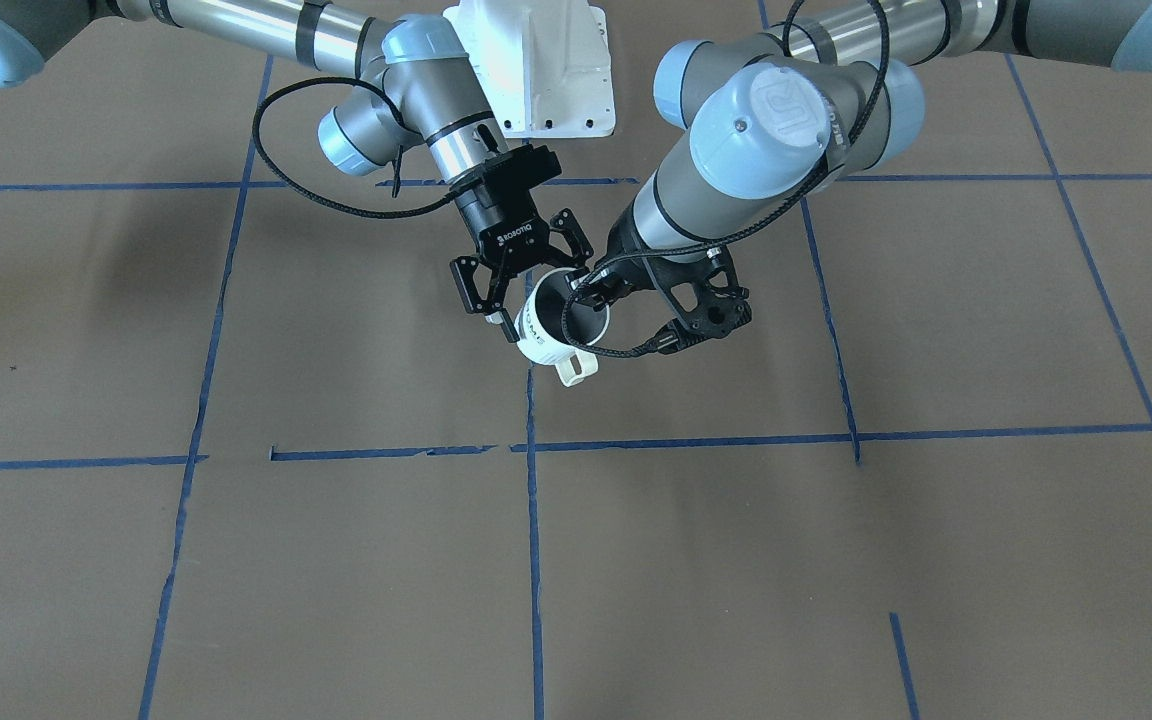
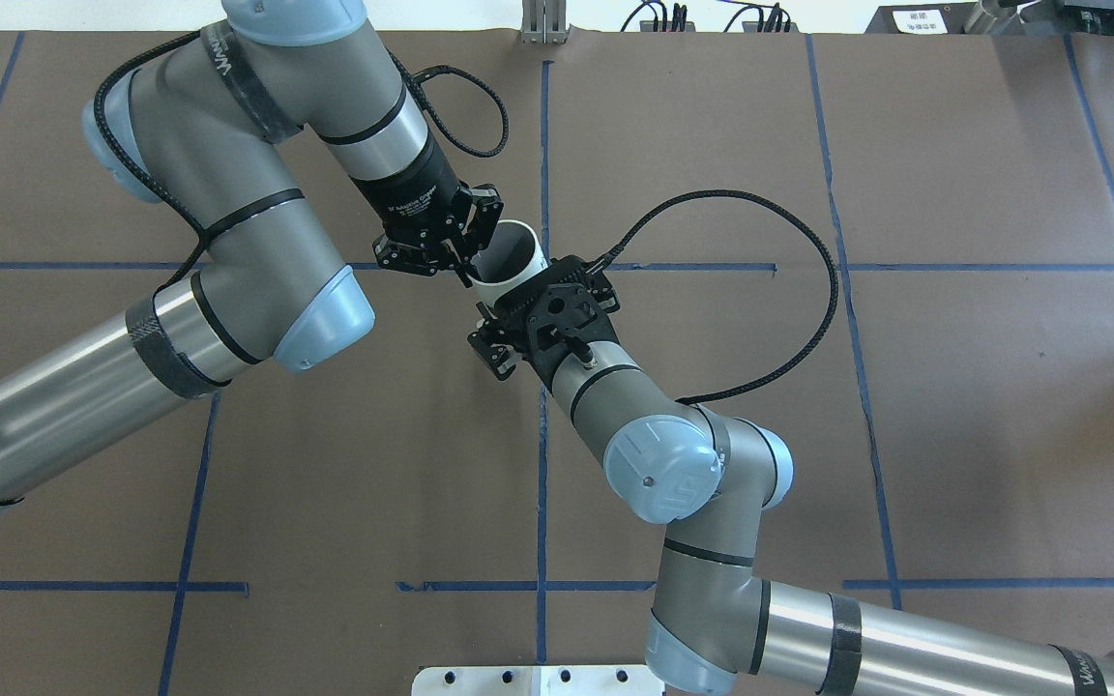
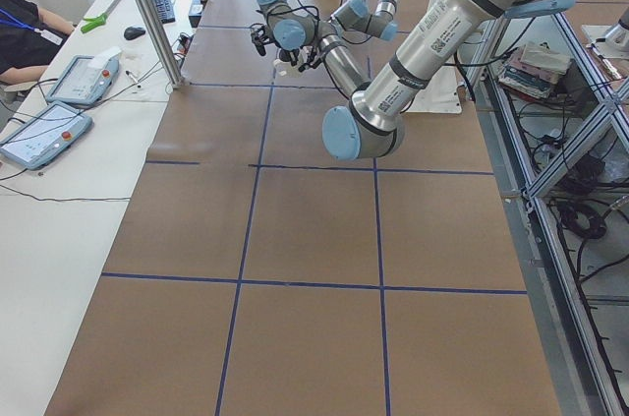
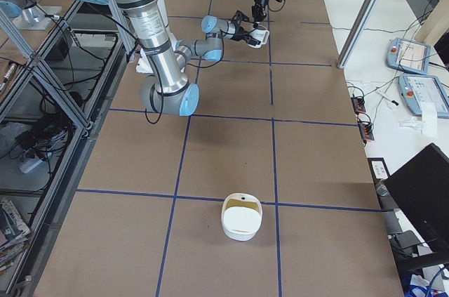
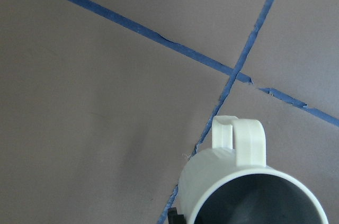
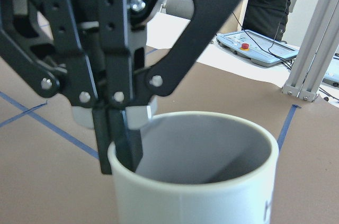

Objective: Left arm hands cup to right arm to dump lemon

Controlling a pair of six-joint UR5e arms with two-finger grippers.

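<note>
I see the white ceramic mug [image 1: 548, 335] above mid-table, rim pinched by the left gripper [image 2: 465, 269], the right gripper [image 1: 541, 290] with its 2 fingers spread astride it, lemon unseen: left releasing before right clamps risks a drop.

Items present were one mug [image 1: 541, 338], two arms (left arm [image 2: 228, 232], right arm [image 2: 673, 464]), two grippers (left gripper [image 2: 465, 269], right gripper [image 1: 546, 298]), one white bin [image 4: 240, 232], two teach pendants [image 3: 41, 133] and one operator [image 3: 22, 34].

The left gripper [image 1: 584, 292] blocks one side of the cup [image 1: 536, 338] rim, the spread right gripper [image 1: 544, 298] flanks its wall, and the handle [image 1: 576, 368] side is unobstructed.
</note>
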